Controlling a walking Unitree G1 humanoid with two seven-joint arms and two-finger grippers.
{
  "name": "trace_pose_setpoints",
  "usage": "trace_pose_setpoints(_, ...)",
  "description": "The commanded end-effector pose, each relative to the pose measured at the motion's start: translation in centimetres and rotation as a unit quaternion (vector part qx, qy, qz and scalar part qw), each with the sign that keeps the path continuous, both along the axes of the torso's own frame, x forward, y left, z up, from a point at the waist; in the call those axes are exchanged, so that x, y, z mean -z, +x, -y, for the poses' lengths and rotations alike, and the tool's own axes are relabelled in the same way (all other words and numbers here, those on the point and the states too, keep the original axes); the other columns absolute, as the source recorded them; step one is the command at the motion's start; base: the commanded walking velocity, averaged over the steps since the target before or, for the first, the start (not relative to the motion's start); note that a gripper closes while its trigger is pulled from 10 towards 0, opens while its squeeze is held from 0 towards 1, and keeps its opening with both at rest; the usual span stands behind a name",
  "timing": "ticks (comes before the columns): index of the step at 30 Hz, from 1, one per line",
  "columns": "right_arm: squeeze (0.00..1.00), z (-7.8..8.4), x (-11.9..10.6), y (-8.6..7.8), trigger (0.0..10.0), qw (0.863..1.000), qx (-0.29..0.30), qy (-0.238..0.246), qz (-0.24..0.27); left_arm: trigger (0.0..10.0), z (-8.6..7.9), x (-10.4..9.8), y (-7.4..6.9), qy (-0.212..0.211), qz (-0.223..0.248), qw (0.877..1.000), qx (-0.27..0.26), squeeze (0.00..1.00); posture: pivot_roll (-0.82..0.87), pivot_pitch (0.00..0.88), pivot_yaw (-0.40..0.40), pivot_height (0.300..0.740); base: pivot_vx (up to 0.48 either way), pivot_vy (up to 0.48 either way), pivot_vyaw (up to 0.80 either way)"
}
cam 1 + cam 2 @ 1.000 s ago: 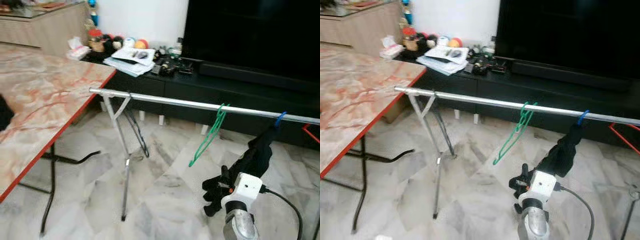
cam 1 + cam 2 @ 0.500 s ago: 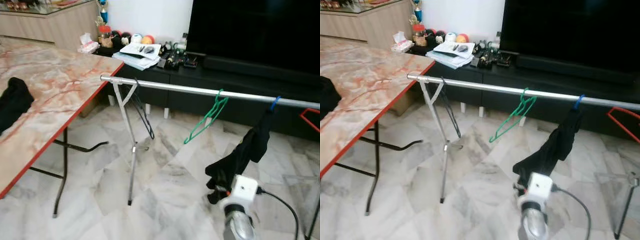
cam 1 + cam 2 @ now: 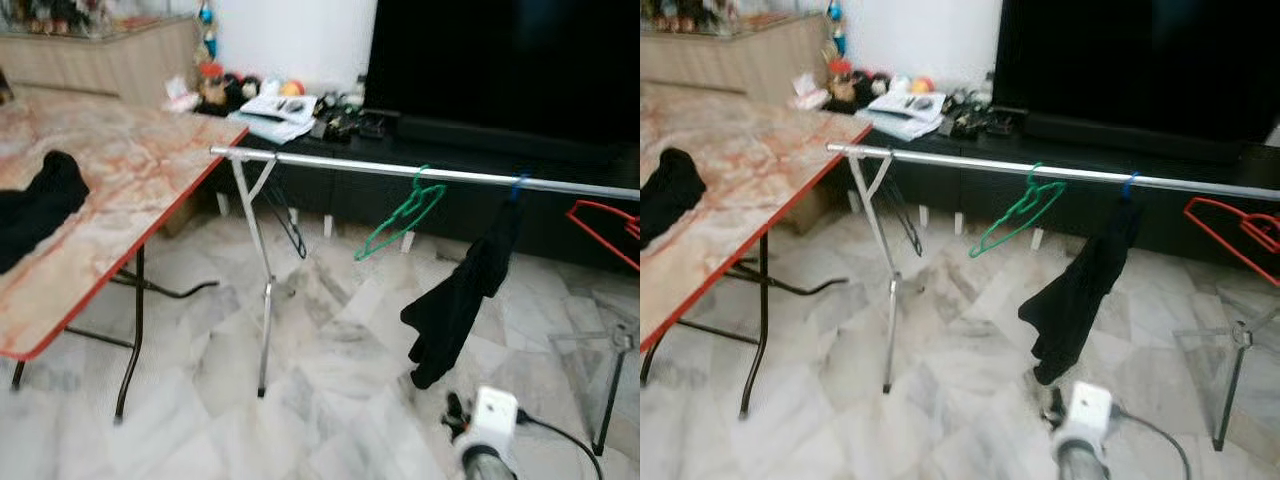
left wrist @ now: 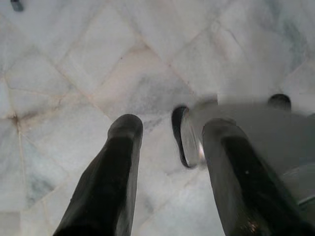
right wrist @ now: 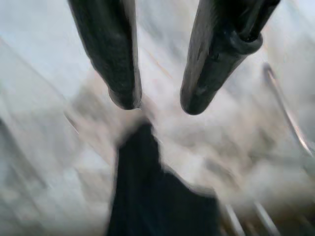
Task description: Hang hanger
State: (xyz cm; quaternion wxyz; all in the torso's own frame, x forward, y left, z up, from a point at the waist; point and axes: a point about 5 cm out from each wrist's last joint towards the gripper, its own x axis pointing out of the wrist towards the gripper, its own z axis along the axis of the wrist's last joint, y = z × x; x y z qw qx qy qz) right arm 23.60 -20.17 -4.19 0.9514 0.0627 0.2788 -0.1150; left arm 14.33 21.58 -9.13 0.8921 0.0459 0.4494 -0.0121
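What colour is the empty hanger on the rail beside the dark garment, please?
The hanger is green, clearest in the right eye view, hooked on the rail.

A home living room: big television point(image 3: 500, 60), marble floor point(image 3: 330, 380), drying rail point(image 3: 420, 175).

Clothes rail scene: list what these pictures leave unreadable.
- Blue hanger: the black garment drapes over it; only its hook shows in the eye views.
- Red hanger: cut off by the picture's edge in the right eye view.
- Clutter on the TV cabinet: too small and blurred to name.
- Right wrist view: motion blur; the dark shape below the right gripper cannot be identified.
- Rail: its far end runs out of frame.
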Motion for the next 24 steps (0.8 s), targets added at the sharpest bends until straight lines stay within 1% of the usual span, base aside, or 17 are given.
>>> trace_pose_setpoints(1,0.0,-1.1,1.0,-0.8,10.0,0.999,-0.025,0.007,-0.04,10.0,0.3,0.2,-0.4,0.002,-0.011,1.0,0.011,0.0,0.07,0.033,-0.039,0.74,0.0,0.0,0.0)
trace_pose_setpoints(2,0.0,-1.3,1.6,-1.5,10.0,0.998,-0.035,0.007,-0.059,10.0,0.3,0.2,-0.4,0.002,-0.011,1.0,0.011,0.0,0.07,0.031,-0.04,0.74,0.0,0.0,0.0)
trace_pose_setpoints(3,0.0,-1.4,2.4,-2.6,10.0,0.995,-0.044,0.003,-0.089,10.0,0.3,0.2,-0.4,0.002,-0.01,1.0,0.011,0.0,0.07,0.029,-0.041,0.74,0.0,0.0,0.0)
trace_pose_setpoints(6,0.0,-1.4,3.2,-3.9,10.0,0.991,-0.044,0.001,-0.123,10.0,0.4,0.3,-0.4,0.002,-0.009,1.0,0.008,0.0,0.08,0.028,-0.044,0.74,0.0,0.0,0.0)
trace_pose_setpoints(8,0.0,-1.5,3.9,-5.1,10.0,0.989,-0.036,0.013,-0.143,10.0,0.4,0.3,-0.4,0.002,-0.009,1.0,0.006,0.0,0.09,0.03,-0.044,0.74,0.0,0.0,-0.73)
trace_pose_setpoints(12,0.0,-1.6,4.3,-5.8,10.0,0.988,-0.024,0.019,-0.151,10.0,0.3,0.3,-0.5,0.003,-0.011,1.0,0.004,0.0,0.08,0.039,-0.038,0.74,0.0,0.0,-0.78)
trace_pose_setpoints(14,0.0,-1.7,4.4,-6.0,10.0,0.987,-0.027,0.019,-0.156,10.0,0.3,0.3,-0.5,0.006,-0.013,1.0,0.005,0.0,0.08,0.043,-0.036,0.74,0.0,0.0,-0.78)
trace_pose_setpoints(19,0.0,-1.8,4.5,-6.1,10.0,0.986,-0.03,0.019,-0.162,10.0,0.1,0.2,-0.4,0.01,-0.012,1.0,0.005,0.0,0.08,0.052,-0.034,0.74,0.0,0.0,-0.78)
trace_pose_setpoints(23,0.0,-1.8,4.5,-6.1,10.0,0.986,-0.03,0.02,-0.162,10.0,-0.1,0.2,-0.3,0.024,-0.013,0.999,0.016,0.0,0.08,0.058,-0.031,0.74,0.0,0.0,-0.78)
trace_pose_setpoints(24,0.0,-1.8,4.4,-6.0,10.0,0.986,-0.029,0.021,-0.162,10.0,-0.1,0.2,-0.3,0.028,-0.014,0.999,0.02,0.0,0.08,0.059,-0.03,0.74,0.0,-0.48,-0.78)
